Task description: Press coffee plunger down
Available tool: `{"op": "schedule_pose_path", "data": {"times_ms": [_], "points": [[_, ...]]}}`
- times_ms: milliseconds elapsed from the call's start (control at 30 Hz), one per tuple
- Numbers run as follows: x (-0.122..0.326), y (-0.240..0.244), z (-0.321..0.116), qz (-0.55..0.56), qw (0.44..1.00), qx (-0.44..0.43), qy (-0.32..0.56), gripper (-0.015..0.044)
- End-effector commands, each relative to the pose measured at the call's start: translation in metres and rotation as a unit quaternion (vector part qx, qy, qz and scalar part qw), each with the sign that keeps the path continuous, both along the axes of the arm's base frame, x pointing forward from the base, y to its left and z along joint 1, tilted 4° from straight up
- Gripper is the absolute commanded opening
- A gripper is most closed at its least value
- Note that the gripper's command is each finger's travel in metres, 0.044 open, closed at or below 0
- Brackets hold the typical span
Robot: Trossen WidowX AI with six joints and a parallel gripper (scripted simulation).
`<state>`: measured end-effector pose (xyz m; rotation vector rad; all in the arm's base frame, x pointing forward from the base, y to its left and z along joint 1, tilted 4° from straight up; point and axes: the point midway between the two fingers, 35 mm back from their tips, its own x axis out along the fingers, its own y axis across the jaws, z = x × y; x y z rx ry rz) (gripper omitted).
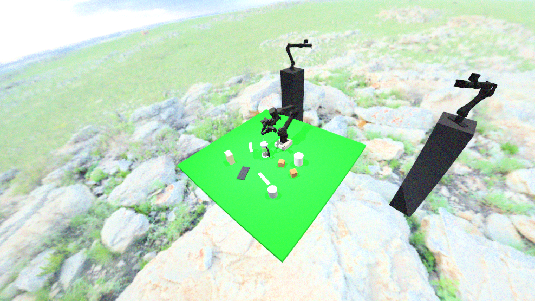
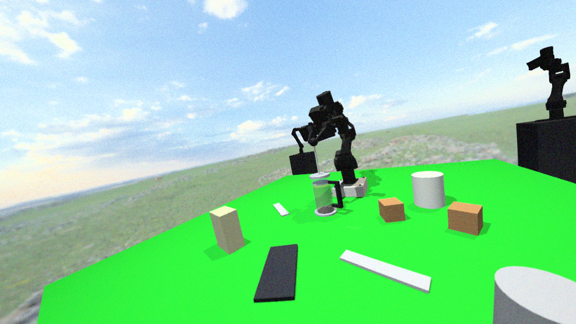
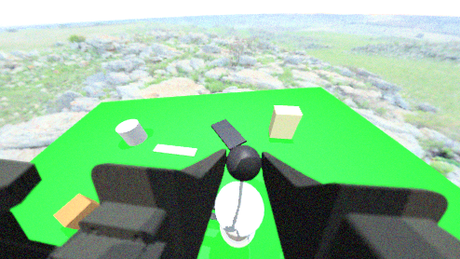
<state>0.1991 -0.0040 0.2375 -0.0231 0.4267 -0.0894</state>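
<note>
The plunger knob (image 3: 243, 162) is clamped between the fingers, so a straight downward push seems intended. The press (image 2: 324, 197) apparently stands upright on the green surface (image 2: 503, 201), rod raised.

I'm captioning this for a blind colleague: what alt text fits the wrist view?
The tool is shut on the black ball knob of a coffee press plunger, whose thin rod runs down to the white lid. Beyond, on the green table, lie a black slab, a cream block, a white strip and a grey cylinder.
</note>
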Motion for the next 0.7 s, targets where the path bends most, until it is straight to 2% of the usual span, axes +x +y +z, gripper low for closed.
{"op": "schedule_pose_path", "data": {"times_ms": [0, 667], "points": [[0.001, 0.000, -0.021, 0.001, 1.000, -0.002, 0.022, 0.0123], [0.004, -0.002, -0.052, 0.001, 1.000, -0.002, 0.022, 0.0123]]}}
